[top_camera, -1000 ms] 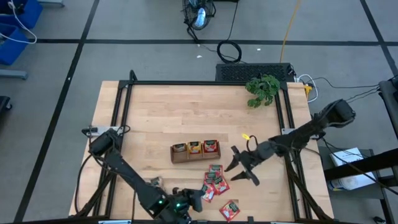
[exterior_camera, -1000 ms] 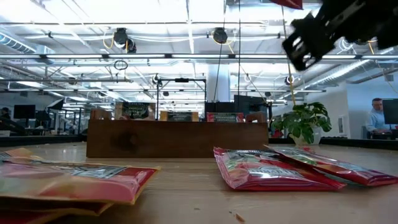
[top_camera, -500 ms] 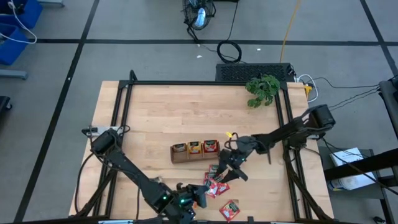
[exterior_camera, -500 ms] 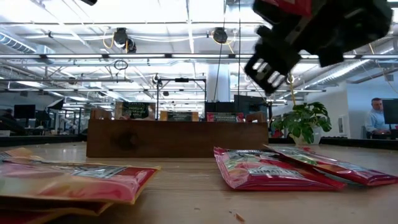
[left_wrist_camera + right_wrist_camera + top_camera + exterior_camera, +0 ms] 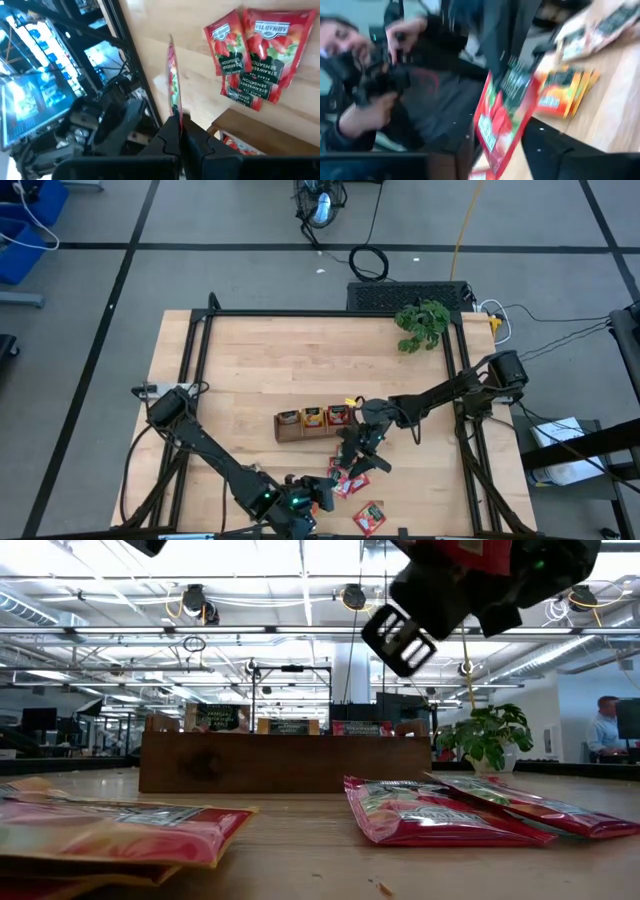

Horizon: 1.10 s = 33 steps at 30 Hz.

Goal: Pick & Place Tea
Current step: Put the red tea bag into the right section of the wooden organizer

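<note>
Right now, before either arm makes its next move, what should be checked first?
1. Left gripper pinching a red sachet edge-on: ok.
2. Right gripper has a hold on the other sachet: cannot tell.
3. Tray has sachets in all three compartments: ok.
4. Table cleared of loose sachets: not ok, several lie beside the tray.
5. Grippers apart from each other: ok.

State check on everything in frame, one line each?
left tool: shut on red sachet, held on edge.
right tool: over the loose sachets.
loose sachets: flat on the table, overlapping.
lone sachet: flat, apart from the pile.
tray: sachets in all three compartments.
</note>
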Available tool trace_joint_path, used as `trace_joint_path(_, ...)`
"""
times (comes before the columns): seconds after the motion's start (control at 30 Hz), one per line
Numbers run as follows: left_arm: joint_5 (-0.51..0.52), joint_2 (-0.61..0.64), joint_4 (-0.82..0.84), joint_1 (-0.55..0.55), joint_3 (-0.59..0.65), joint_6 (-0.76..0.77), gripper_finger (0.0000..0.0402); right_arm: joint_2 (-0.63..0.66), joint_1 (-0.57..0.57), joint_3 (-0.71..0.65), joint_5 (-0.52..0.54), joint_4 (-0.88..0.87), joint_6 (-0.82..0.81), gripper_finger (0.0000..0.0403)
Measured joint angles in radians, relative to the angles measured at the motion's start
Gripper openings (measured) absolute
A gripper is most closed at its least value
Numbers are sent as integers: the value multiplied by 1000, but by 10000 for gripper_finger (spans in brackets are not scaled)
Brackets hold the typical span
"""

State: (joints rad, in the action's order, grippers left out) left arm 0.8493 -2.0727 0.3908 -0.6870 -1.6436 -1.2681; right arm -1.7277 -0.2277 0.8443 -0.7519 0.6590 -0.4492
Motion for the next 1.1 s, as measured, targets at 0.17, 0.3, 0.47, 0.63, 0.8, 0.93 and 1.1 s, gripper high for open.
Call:
trace_joint_path(0.17,13,0,-1,12,0,-14,7,-1,-14,3,35,-51,33,68)
trace_joint_path(0.3,9,0,-2,25,1,-8,5,-1,-16,3,34,-50,46,21)
trace_joint_path(0.47,12,0,2,35,1,27,9,-1,-16,3,43,-41,72,6)
trace_joint_path(0.63,62,0,-4,34,1,182,11,-1,-17,3,93,-32,136,4)
trace_joint_path(0.8,381,-2,-27,7,2,360,51,0,-23,4,111,17,215,3)
trace_joint_path(0.93,566,-2,-7,-24,2,383,85,24,-23,4,149,2,275,3)
trace_joint_path(1.1,589,4,23,-66,2,445,103,82,-25,0,228,-80,390,3)
